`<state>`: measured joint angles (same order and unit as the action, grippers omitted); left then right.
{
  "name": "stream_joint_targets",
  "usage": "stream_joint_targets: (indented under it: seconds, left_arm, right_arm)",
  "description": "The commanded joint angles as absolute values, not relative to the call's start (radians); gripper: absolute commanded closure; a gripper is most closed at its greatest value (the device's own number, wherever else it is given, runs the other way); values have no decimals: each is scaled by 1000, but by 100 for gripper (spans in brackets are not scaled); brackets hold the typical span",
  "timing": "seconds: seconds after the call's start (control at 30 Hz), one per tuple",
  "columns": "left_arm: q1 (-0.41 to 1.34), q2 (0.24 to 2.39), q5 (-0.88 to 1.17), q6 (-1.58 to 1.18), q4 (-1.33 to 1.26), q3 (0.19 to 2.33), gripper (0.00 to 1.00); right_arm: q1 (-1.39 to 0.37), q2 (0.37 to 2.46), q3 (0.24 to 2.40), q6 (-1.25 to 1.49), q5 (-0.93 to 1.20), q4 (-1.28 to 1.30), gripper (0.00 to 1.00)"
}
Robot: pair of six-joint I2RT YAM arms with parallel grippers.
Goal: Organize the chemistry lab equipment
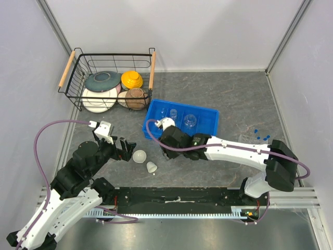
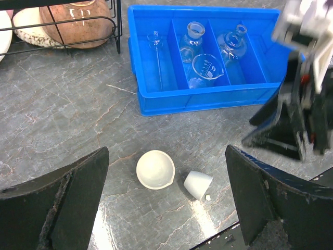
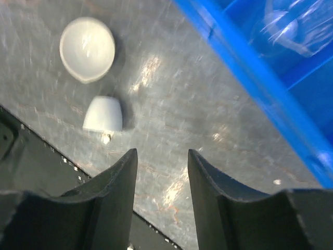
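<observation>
White dish (image 1: 139, 155) and cup (image 1: 151, 167), the cup on its side, lie on the table in front of the blue tray's (image 1: 147, 123) near-left corner. Left gripper (image 1: 127, 150), spread wide, faces the dish and appears nearest; right gripper (image 3: 162, 161), narrowly parted and empty, hovers beside the tray.

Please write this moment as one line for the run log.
left gripper open, near dish | right gripper open, empty, near tray | cup tipped beside dish | glassware in tray

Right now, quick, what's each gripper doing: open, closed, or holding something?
Left gripper: open, holding nothing.
Right gripper: open, holding nothing.
</observation>
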<state>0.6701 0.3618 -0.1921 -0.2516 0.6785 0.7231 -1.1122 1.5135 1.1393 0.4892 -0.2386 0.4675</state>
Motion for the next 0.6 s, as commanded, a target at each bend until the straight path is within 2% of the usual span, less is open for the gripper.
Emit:
stream_joint_targets:
  seconds: [0.0, 0.2, 0.33, 0.57]
  left_arm:
    - [672, 357, -204, -229, 650, 723, 0]
    - [672, 353, -202, -227, 652, 721, 0]
    - [672, 354, -202, -227, 650, 721, 0]
    - [672, 360, -199, -227, 650, 723, 0]
  right_arm:
    - [-1155, 1454, 1007, 448, -150, 252, 48]
    - [-1218, 1385, 793, 416, -150, 8, 41]
    - [-1269, 1341, 671, 422, -195, -158, 39]
    - [-1324, 1411, 634, 416, -313, -241, 39]
